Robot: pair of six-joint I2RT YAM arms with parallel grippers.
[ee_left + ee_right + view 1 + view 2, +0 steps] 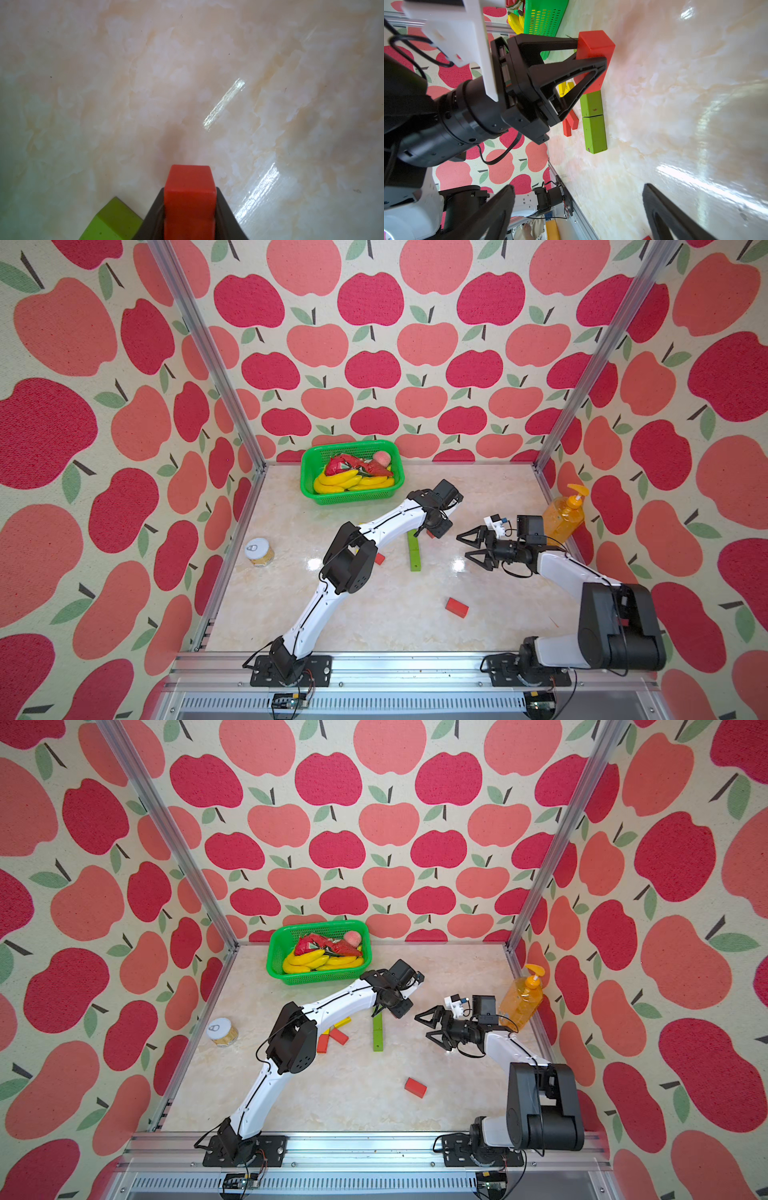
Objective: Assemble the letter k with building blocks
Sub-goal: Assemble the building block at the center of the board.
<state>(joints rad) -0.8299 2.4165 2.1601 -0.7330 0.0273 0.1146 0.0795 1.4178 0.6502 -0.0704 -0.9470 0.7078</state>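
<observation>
The glossy cream marble-pattern tabletop (374, 626) fills the lower centre of both top views. The left gripper (432, 533), on the white-and-black arm reaching from lower left to frame centre, points down at the tabletop. Its jaws are clamped on a red rectangular brick (596, 45). The right gripper (462, 546), right of centre, faces left with its jaws wide apart.

The green perforated plastic basket (353, 498) sits at upper centre against the back wall. The orange pump-top soap bottle (561, 518) stands at the right edge of the tabletop. The small round pull-tab tin can (259, 551) stands at the left edge.

The green brick column (413, 551) consists of bricks laid end to end. Its long axis runs near vertical in the frame, at centre. The held red rectangular brick is at the column's upper end, just to its right. Its long axis lies across the jaws and, in the right wrist view, runs close to parallel with the column. Whether it touches the column or the tabletop cannot be told.

A loose red brick (457, 608) lies flat at lower right of centre, well apart from the column. Its long axis runs from upper left to lower right. Left of the column, a cluster of red and yellow bricks (338, 1036) lies partly under the left arm.
</observation>
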